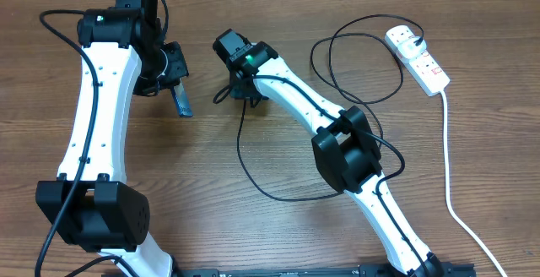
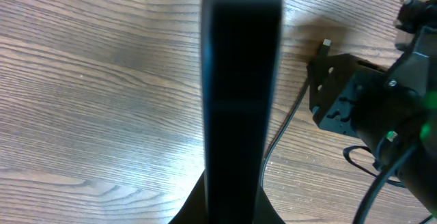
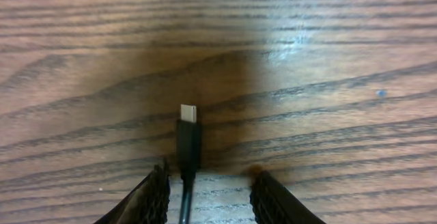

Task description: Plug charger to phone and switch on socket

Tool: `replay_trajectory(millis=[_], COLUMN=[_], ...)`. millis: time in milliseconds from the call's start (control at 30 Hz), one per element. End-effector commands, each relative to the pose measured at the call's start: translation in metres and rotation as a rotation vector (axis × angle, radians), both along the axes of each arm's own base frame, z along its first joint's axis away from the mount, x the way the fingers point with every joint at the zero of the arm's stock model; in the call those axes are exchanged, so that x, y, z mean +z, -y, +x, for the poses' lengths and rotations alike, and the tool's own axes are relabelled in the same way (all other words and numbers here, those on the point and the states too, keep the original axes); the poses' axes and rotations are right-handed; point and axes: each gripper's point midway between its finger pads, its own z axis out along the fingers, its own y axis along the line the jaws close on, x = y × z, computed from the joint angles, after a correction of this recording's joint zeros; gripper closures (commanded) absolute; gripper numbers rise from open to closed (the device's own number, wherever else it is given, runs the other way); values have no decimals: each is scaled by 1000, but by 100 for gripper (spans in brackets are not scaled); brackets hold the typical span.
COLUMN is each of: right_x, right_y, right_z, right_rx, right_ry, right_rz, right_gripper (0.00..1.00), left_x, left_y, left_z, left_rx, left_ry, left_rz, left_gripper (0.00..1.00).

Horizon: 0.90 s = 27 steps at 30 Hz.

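The wooden table [image 1: 278,243] carries the socket [image 1: 419,57] far right, its cord [image 1: 445,142] trailing near, and the charger [image 3: 188,142] looped mid-table.

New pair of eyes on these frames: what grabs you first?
The phone, gripped on edge by the left claw, left of centre. Then the right claw at centre, jaws apart astride the tip of the charger. The socket lies at top right, the charger looping back from it.
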Motion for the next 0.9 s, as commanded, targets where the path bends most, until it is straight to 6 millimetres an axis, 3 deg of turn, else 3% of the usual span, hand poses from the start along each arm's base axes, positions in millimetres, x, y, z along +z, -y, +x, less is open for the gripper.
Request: replay_trajectory(millis=[0,367,533,667,767,867], right_x=[-18,-34,-37,-37,-37,-36], right_y=[8,41,37,32,30,36], right_z=[-6,-23,-47,-47,-41,-33], right_rx=[-22,-73,-58,-54,-56,-74], right_ry=[-21,-119,-235,-241,-222,-205], right_rz=[-43,-126,-91,-63,-48,-53], right_gripper=[60,83,85,92,91,76], left_x=[2,2,2,3,3,3], left_y=[1,1,3,7,7,7], left_z=[2,2,2,3,3,2], left_rx=[1,1,-1,-7,-12,-18], left_ry=[11,10,11,15,13,10], left_rz=[7,7,-1,-27,-24,-22], left_gripper=[96,96,96,96,96,96])
